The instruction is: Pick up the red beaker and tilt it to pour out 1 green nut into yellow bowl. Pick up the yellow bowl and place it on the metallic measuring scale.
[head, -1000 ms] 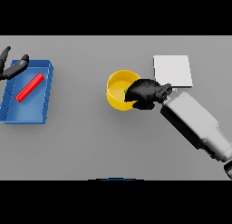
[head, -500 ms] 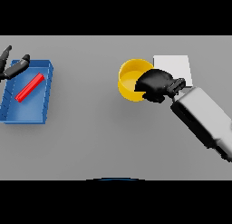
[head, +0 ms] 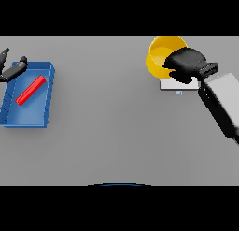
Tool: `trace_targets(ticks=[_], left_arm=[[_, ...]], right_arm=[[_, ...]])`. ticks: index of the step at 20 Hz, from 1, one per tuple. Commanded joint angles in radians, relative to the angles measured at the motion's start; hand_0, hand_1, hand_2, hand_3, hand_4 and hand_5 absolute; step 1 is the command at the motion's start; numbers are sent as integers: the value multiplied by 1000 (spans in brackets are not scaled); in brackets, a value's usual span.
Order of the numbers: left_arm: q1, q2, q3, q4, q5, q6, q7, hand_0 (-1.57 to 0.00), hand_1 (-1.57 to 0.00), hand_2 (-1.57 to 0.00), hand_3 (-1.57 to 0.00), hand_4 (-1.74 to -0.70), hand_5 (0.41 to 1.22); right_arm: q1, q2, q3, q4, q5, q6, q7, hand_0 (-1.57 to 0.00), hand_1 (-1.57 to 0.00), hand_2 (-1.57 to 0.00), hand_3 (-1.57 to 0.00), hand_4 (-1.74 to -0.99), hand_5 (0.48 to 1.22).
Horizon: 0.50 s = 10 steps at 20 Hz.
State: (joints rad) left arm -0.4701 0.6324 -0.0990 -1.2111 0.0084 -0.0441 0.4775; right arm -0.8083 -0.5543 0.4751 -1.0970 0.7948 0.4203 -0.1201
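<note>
yellow and round, the bowl point(head: 161, 57) sat high at the right of the head view, its open mouth turned partly toward the camera so that the inner wall showed. the right hand point(head: 186, 65) was closed on the bowl's right rim, dark fingers curled round the edge and hiding that side of it. just below the bowl and hand a pale, flat plate showed, the measuring scale point(head: 175, 84); only its lower strip was visible, the rest covered by the bowl and the hand. whether the bowl touched the scale or was held above it could not be told from this view. the white and grey right arm point(head: 219, 101) ran from the hand down toward the lower right edge. nothing inside the bowl could be made out. well apart, at the far left of the grey table point(head: 112, 132), lay a blue tray point(head: 18, 118) with low walls, and inside it a red, bar-like thing, the beaker point(head: 31, 90), lay on its side, slanting from lower left to upper right. the left hand point(head: 10, 70) showed at the left edge, just by the tray's upper left corner, its dark fingers relaxed and spread, holding nothing. it was near the tray's rim, though contact with it could not be judged. the beaker lay apart from that hand.
</note>
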Motion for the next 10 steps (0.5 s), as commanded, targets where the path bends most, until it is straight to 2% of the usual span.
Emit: trace_targets(ticks=[1, 7, 10], left_arm=[[4, 4, 0, -4, 1, -4, 8, 1, 1, 1, 1, -852, 758], [9, 9, -1, -34, 7, 0, 55, 1, 1, 1, 1, -865, 779], [-13, 0, -10, -13, -8, 5, 61, 1, 1, 1, 1, -863, 797]], right_arm=[[-9, 7, -3, 36, 6, -15, 9, -1567, -1571, -1556, -1155, -1741, 1221], [-36, 16, -32, 246, 13, -110, -41, -1570, -1571, -1500, -1181, -1741, 1221], [-59, 35, -33, 327, 21, -142, -59, -1571, -1571, -1428, -1290, -1741, 1221]])
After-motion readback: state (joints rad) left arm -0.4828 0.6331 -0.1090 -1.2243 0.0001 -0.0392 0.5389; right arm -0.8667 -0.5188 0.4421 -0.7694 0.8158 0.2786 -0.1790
